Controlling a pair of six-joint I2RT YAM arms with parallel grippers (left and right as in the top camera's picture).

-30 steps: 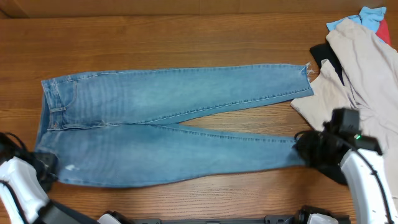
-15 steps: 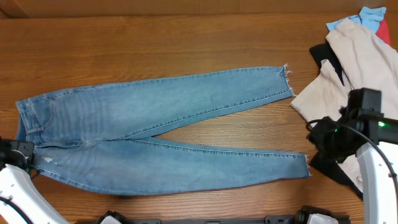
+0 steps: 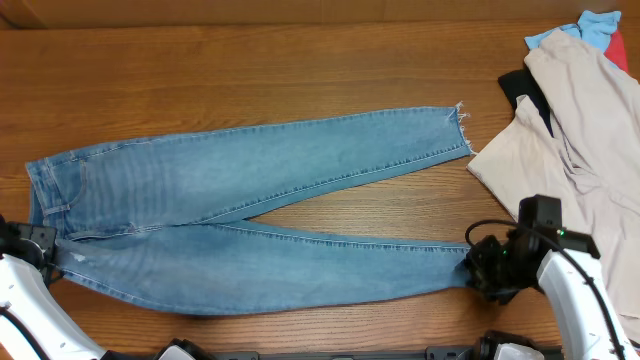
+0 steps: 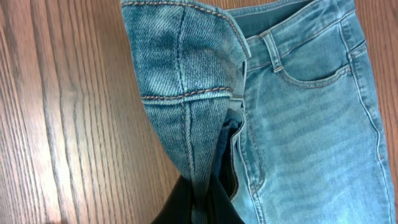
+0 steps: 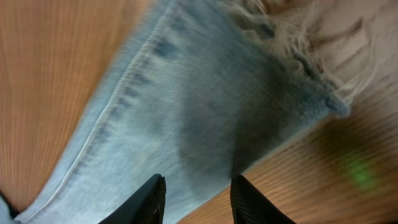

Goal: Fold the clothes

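**Inspector:** Location of the item under task?

**Recorder:** The pair of light blue denim jeans (image 3: 250, 190) lies spread on the brown wooden table (image 3: 300, 60), with the near side of its waist held up by the left gripper. The waistband is at the left and both long legs run to the right. The legs part from the crotch in a narrow V. The upper leg ends in a frayed hem near the heap of other garments. The lower leg ends near the front right.

**Inspector:** Left gripper?

**Recorder:** The left gripper (image 4: 199, 208) is at the waistband end, its fingers closed tight on a raised ridge of denim beside the fly. A front pocket and a belt loop lie flat just to the side.

**Inspector:** Right gripper?

**Recorder:** The right gripper (image 5: 198, 186) sits over the frayed hem of the lower leg. Its black fingers (image 5: 152, 199) stand moderately apart with denim showing in the gap. The wrist view is blurred, so contact with the cloth cannot be confirmed.

**Inspector:** Other items?

**Recorder:** At the far right are a pale beige garment (image 3: 580, 130), a small black garment (image 3: 520, 90), a bright blue one (image 3: 597, 25) and a red one (image 3: 627, 45). The beige garment's edge lies just beside the upper hem.
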